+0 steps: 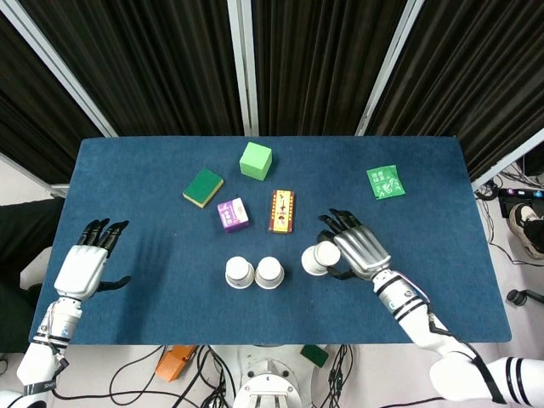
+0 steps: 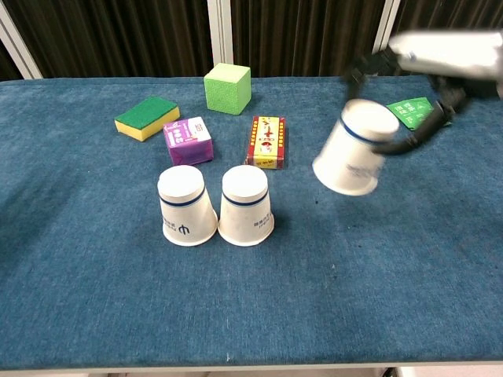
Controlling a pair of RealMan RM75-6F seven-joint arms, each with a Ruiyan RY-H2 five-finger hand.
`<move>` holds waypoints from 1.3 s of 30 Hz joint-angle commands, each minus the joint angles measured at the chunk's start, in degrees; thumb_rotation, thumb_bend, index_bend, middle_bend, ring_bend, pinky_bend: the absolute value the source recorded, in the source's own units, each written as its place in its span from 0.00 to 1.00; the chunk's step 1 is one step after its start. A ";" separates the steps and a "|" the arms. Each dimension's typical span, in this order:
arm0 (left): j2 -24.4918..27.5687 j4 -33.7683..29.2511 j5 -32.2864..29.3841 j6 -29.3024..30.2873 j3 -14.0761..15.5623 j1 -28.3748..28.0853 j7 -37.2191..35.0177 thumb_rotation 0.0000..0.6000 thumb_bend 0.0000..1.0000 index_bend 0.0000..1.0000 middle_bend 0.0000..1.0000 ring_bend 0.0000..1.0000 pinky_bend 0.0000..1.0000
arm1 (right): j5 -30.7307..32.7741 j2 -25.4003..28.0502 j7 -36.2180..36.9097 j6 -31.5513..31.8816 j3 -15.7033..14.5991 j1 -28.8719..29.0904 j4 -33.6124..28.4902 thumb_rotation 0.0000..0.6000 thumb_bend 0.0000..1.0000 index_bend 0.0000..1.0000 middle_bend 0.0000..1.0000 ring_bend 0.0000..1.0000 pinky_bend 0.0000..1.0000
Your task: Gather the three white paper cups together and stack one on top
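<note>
Item: 3 white paper cups, all inverted, on a blue worktop (image 1: 153, 280); 2 stand touching side by side near the front edge, the left cup (image 2: 186, 206) and the middle cup (image 2: 246, 206); the third cup (image 2: 355, 149) is off the cloth, tilted, gripped around its upper part by the right hand (image 1: 357, 251), fingers on the far side and thumb on the near side; it hangs to the right of the standing pair, apart from them, and is blurred in the chest view. The left hand (image 1: 83, 265) hovers at the left edge of the worktop, fingers spread, holding nothing. Also present: green cube (image 1: 255, 160); green-and-yellow sponge (image 1: 203, 187); purple box (image 1: 232, 214); red-and-yellow box (image 1: 282, 211); green packet (image 1: 385, 181). Step in hand, by judgement: carrying the third cup to the pair for stacking. Handling notes: paper walls crush easily, so the grip should be no firmer than needed; the cup should be levelled before descent, since its tilt would catch a rim; placement should centre it over the seam between the 2 bases, or squarely over 1, and lowering should be slow, as a sideways nudge could topple or separate the light cups; the carry path should stay clear of the red-and-yellow box just behind the pair.
</note>
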 commanded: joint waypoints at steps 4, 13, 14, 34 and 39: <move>-0.21 0.12 -0.08 0.17 0.21 0.41 -0.13 1.00 0.14 0.01 0.11 0.05 0.00 | 7.59 -0.74 -4.15 -4.16 6.36 9.18 -3.78 1.00 0.43 0.47 0.18 0.07 0.12; -0.71 0.91 -0.38 0.24 0.44 1.02 -0.76 1.00 0.14 0.01 0.11 0.05 0.00 | 21.25 -10.42 -13.55 -3.36 6.79 21.07 -0.18 1.00 0.43 0.45 0.18 0.07 0.13; -0.76 1.07 -0.44 0.23 0.46 1.10 -0.87 1.00 0.14 0.01 0.11 0.05 0.00 | 22.59 -11.29 -14.57 -2.79 6.67 22.18 0.21 1.00 0.43 0.45 0.18 0.07 0.13; -1.60 2.72 -0.08 0.01 0.51 1.48 -2.45 1.00 0.14 0.01 0.11 0.05 0.00 | 29.77 -14.97 -19.65 2.56 3.62 28.66 1.26 1.00 0.43 0.38 0.18 0.07 0.13; -1.65 3.02 -0.28 0.15 0.44 1.71 -2.72 1.00 0.14 0.01 0.11 0.05 0.00 | 29.47 -14.70 -18.96 2.47 3.08 28.88 1.09 1.00 0.43 0.28 0.18 0.07 0.13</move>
